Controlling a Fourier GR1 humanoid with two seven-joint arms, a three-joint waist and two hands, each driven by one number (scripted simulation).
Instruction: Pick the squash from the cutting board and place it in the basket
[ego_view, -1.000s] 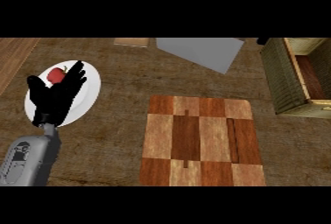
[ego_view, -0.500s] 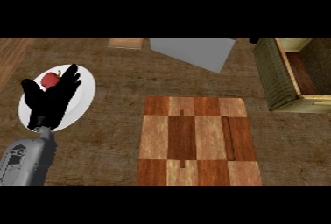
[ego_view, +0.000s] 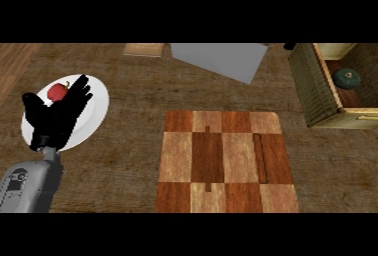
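Wooden cutting board (ego_view: 221, 160) is sitting mid tabletop (ego_view: 118, 175), no squash showing on it. Dark green round obj, prob the squash (ego_view: 345, 78), is lying inside the basket (ego_view: 310, 90) at right, near its left wall; can't tell if it's touching the wall. So the place step is looking done, imo.

Left hand (ego_view: 55, 120) is sitting over the white plate (ego_view: 94, 107) at left, fingers straight and spread, pinching nothing. Red fruit (ego_view: 57, 91) is lying on the plate, showing right between the spread fingers. Right hand isn't showing anywhere, so its state is unknown.

Risks from here:
- Left hand is the main one. Any fwd or downward drift is prob nudging the fruit. It's round, so it could be rolling off the plate onto the tabletop. Pressing on the plate rim could be tipping or sliding the plate too.
- Squash is round and lying free, so a bump to the basket is sending it rolling inside. Walls are looking tall enough to keep it in, but the view edge is cutting the basket off, so the far side is unverified.
- Right hand being out of view means nothing is confirming it's clear of the basket. A low retreat could be catching the wall and dragging the basket.
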